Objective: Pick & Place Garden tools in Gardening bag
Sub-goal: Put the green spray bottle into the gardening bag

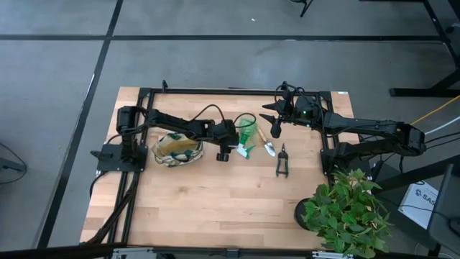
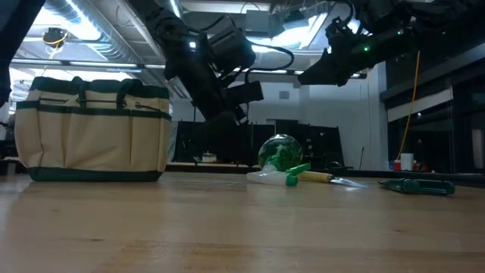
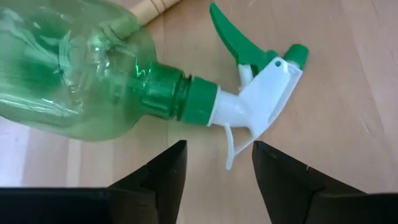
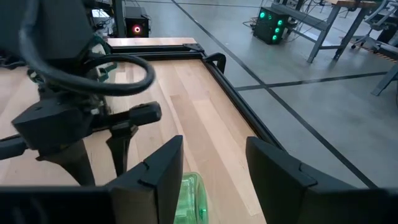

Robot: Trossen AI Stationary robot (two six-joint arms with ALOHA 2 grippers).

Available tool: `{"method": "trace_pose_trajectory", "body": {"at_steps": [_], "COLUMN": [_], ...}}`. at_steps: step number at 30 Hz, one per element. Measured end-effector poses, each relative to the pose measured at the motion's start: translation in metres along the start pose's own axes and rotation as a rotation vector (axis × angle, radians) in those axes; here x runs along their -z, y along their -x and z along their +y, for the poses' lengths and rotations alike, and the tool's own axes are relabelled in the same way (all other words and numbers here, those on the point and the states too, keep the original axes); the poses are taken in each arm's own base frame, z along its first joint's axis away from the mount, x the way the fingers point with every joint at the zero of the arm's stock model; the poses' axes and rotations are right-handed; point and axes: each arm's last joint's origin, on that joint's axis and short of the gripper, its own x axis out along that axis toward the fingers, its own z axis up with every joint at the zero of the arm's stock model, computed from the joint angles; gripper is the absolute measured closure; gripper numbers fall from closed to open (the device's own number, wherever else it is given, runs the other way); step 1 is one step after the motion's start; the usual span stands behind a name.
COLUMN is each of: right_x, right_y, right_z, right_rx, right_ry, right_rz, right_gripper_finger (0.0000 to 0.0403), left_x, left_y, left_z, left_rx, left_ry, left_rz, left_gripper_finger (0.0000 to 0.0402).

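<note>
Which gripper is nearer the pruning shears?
Right. The right gripper hovers beyond the trowel, up-table of the pruning shears; the left gripper is across the spray bottle.

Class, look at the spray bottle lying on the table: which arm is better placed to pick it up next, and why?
Probably the left: the left gripper hangs open just above the spray bottle, fingers straddling its white trigger head. The right gripper hovers empty, higher up.

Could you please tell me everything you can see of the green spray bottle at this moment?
The spray bottle is translucent green plastic with a green screw collar, a white spray head, a green trigger and a green nozzle tip. It lies on its side on the wooden table, near the middle, between the gardening bag and the trowel. A pale wooden handle shows beside its body. The left hand hovers open over the neck, touching nothing.
</note>
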Motion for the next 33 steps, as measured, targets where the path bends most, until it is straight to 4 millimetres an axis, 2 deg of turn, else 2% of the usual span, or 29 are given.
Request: {"method": "trace_pose_trajectory", "body": {"at_steps": [9,18,22,31,33], "right_x": [0.000,0.000,0.000,0.000,0.000], "right_y": [0.000,0.000,0.000,0.000,0.000], "right_z": [0.000,0.000,0.000,0.000,0.000], "right_rx": [0.000,-0.001,-0.001,0.000,0.000], "right_ry": [0.000,0.000,0.000,0.000,0.000], "right_rz": [0.001,0.002,0.002,0.002,0.002], "right_gripper_finger": [0.0224,0.0224,0.0224,0.0224,0.0224], "left_x": [0.009,0.011,0.010,0.008,0.007], "left_y": [-0.026,-0.033,-0.033,-0.032,-0.032], "left_z": [-0.003,-0.005,-0.009,-0.018,-0.019], "left_rx": [0.029,0.050,0.064,0.080,0.080], "left_ry": [0.025,0.081,0.073,0.129,0.144], "left_rz": [0.000,-0.008,-0.008,-0.014,-0.015], "left_gripper_finger": [0.0217,0.0231,0.0268,0.0382,0.0393]}}
